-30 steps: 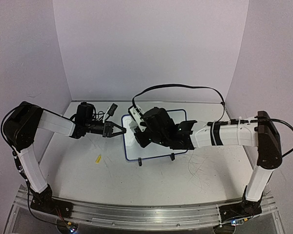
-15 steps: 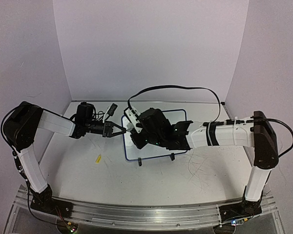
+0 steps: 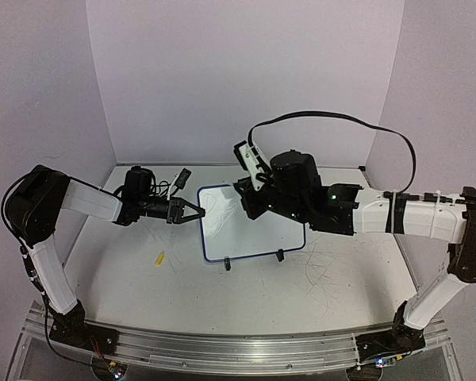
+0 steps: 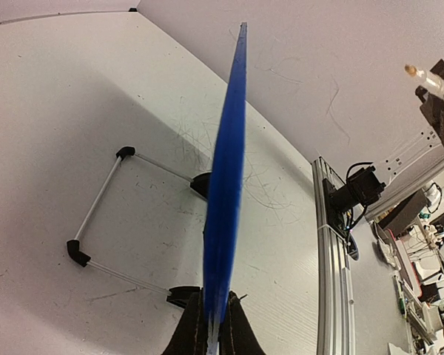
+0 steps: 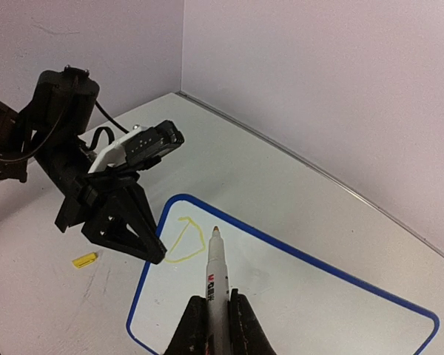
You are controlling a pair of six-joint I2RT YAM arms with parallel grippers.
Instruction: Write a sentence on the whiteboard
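The whiteboard [image 3: 258,230] stands tilted on the table, white with a thin blue rim. My left gripper [image 3: 197,213] is shut on its left edge; in the left wrist view the rim [image 4: 226,200] runs edge-on out of that gripper [image 4: 213,336]. My right gripper [image 5: 217,319] is shut on a white marker [image 5: 217,281] that points at the board [image 5: 303,296]. Its tip sits just right of a single yellow D-shaped loop near the board's top left corner. From above, the right gripper [image 3: 250,203] hangs over the board's upper middle.
A small yellow cap [image 3: 159,258] lies on the table left of the board. The board's wire stand [image 4: 96,214] and black clip feet [image 3: 228,265] rest on the scuffed tabletop. A black cable [image 3: 333,119] arcs above the right arm. Walls close in at the back and sides.
My right arm has risen and drawn back to the right, uncovering most of the board. The left gripper has stayed on the board's edge.
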